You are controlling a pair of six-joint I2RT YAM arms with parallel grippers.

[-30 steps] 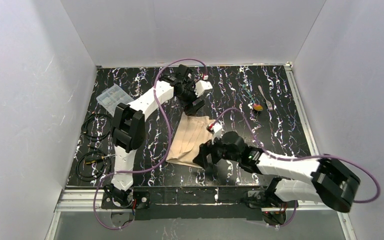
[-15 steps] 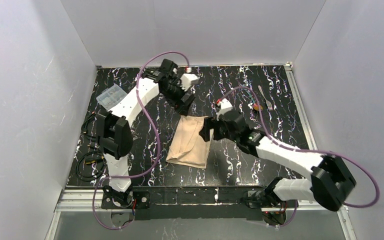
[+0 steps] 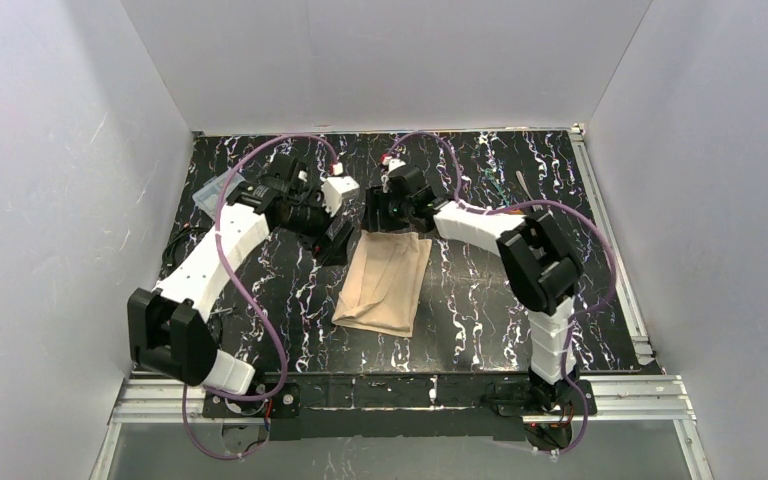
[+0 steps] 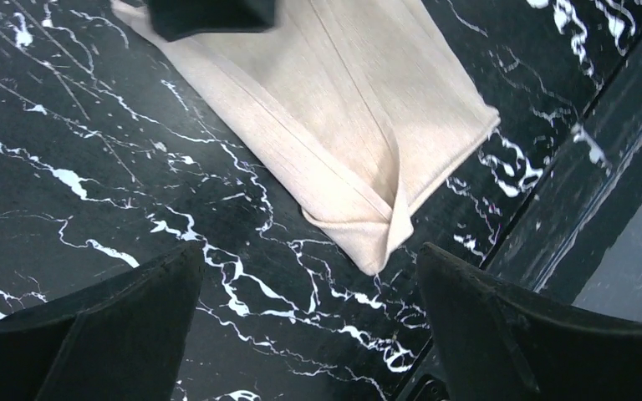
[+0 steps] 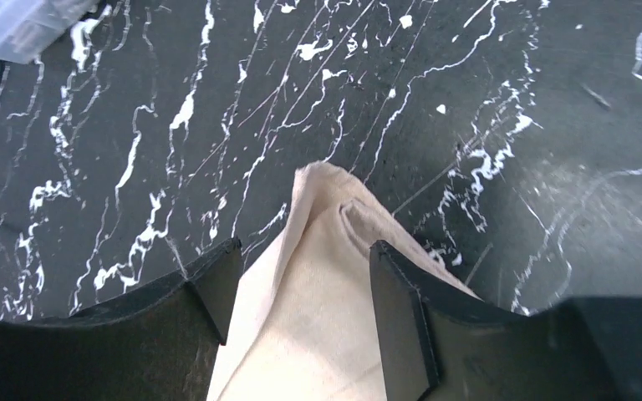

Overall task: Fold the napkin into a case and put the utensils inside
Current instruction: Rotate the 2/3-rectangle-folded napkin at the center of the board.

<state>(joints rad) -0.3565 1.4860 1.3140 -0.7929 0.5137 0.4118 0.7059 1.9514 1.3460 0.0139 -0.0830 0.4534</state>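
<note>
The clear box (image 3: 210, 193) sat at the far left of the table (image 3: 480, 300), partly under the left arm (image 3: 215, 255); what it held was too small to tell; the napkin (image 3: 385, 285) lay mid-table as a narrow layered fold, its length running far to near, its layers lying loose; the fork (image 3: 523, 181) lay on the bare table at the far right, well apart from the cloth, only its end clear of the right arm (image 3: 535, 265); the left gripper (image 4: 308, 255) hung over bare table just beside the napkin's left edge, jaws wide apart with only the tabletop and the cloth's near corner showing between them; the right gripper (image 5: 301, 251) stood at the napkin's far left corner, jaws apart with a finger on either side of that corner, though whether they pressed the cloth I could not tell; half a second earlier the right gripper had been at the napkin's far right edge and the left gripper beyond its far edge; since then the right had reached across, its elbow now covering the spoon, the left arm had swung out leftward, and the napkin had kept its place.
</note>
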